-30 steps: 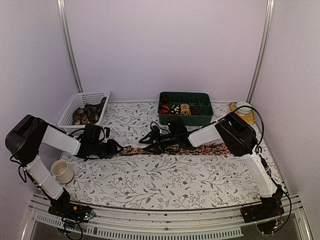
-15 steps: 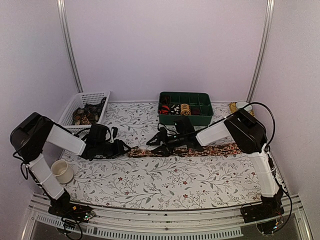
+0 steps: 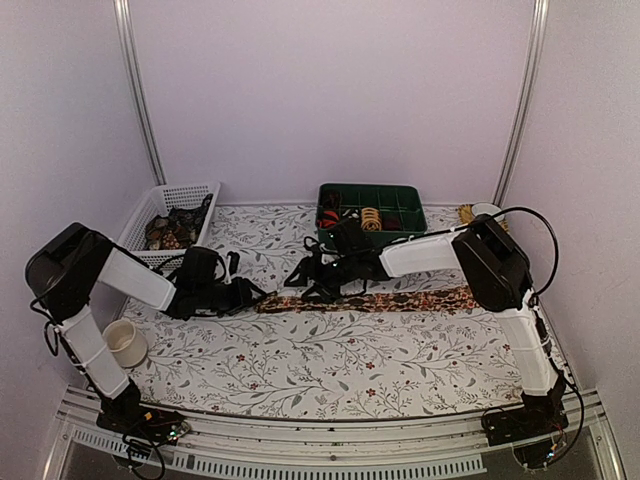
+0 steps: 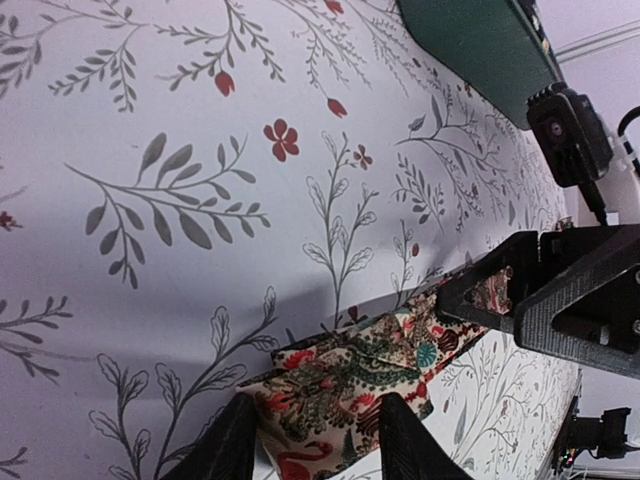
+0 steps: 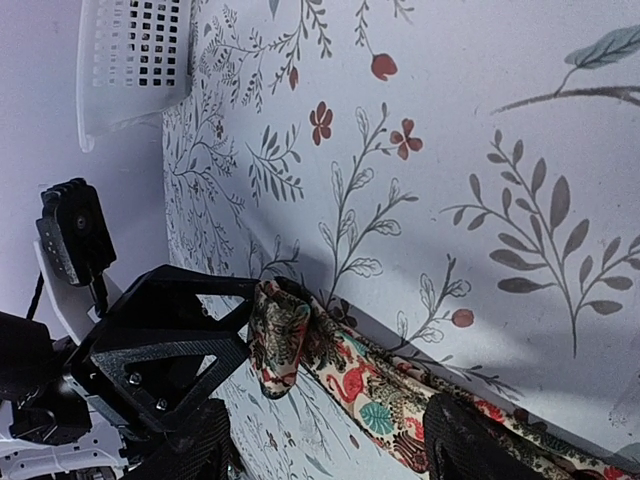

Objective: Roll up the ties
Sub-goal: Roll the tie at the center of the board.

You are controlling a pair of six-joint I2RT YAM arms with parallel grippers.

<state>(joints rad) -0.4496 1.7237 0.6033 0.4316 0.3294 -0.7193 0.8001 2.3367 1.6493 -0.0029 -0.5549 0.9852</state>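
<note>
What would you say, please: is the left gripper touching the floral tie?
Touching. The left wrist view shows the folded end of the floral tie wedged between the fingers of the left gripper, with the fabric pressed against both.

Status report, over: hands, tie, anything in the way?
Left hand pinching the tie's folded end. Right hand open, straddling the tie beside it. Rest of tie flat on table, unrolled. Nothing in the way seen.
</note>
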